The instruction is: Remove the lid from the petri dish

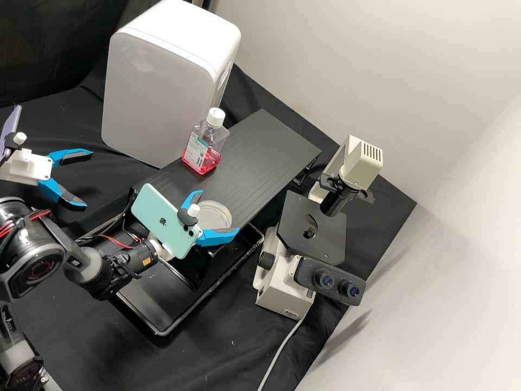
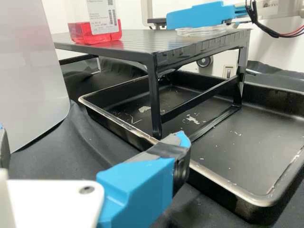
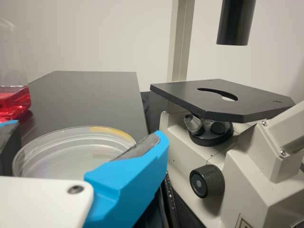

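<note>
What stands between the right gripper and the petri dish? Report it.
Nothing visible. The right gripper is closed, its fingers on either side of the petri dish on the black shelf; the red flask stands apart, farther along the shelf.

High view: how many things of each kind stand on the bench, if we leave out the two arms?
white box: 1
bottle: 1
petri dish: 1
black stand: 1
black tray: 1
microscope: 1
Total: 6
</note>
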